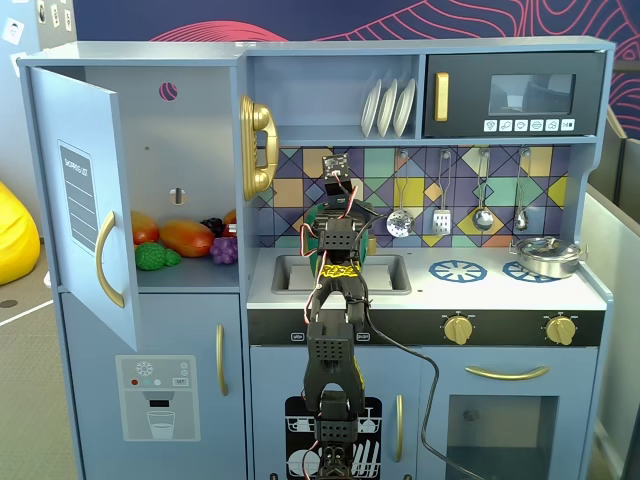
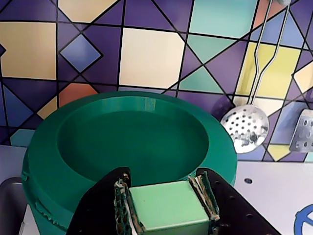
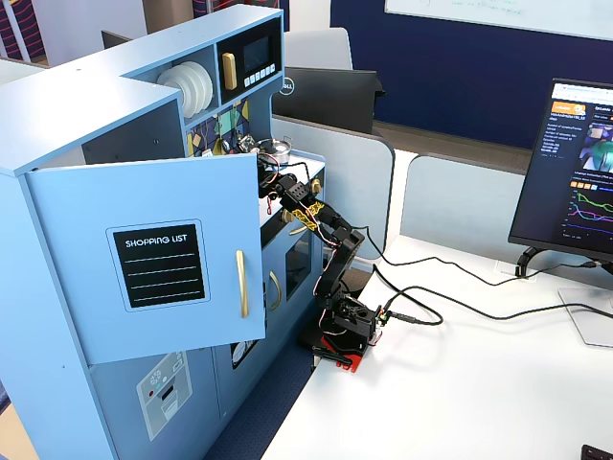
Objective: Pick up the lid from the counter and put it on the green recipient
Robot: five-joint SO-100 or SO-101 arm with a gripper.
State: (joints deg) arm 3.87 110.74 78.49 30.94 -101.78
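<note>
wrist view: the black two-finger end effector [image 2: 168, 198] is clamped on the small blocky light-green knob [image 2: 168, 211] of the flat round green plastic lid [image 2: 129, 147], one padded finger [image 2: 122, 200] pressing each side of the knob. the lid fills the middle of the frame, its sunken round face tilted toward the camera, the raised rim all around it. whether the lid rests on the tall dark green plastic pot cannot be told; a bit of the pot's side is visible beneath the rim at lower left. behind the lid, the tiled backsplash [image 2: 151, 54] of coloured diamonds and squares. a silver perforated skimmer [image 2: 244, 129] hangs on the wall to the right of the lid. below it the pale blue-grey surface [image 2: 264, 186], and a sliver of a blue spoked burner ring [image 2: 305, 223] at the right edge. a bit of the steel sink [image 2: 10, 205] shows at lower left.

a fixed view, front on: the black arm [image 1: 335, 300] rises in front of the toy kitchen and reaches over the sink [image 1: 385, 272], its wrist hiding the lid. a low shiny silver pot [image 1: 545, 257] sits on the right burner, well apart from the arm. plastic fruit [image 1: 185, 238] lies on the shelf behind the open door [image 1: 85, 200].

a fixed view, from the side: the arm [image 3: 326, 249] stretches from its base on the white desk [image 3: 460, 383] into the kitchen.
</note>
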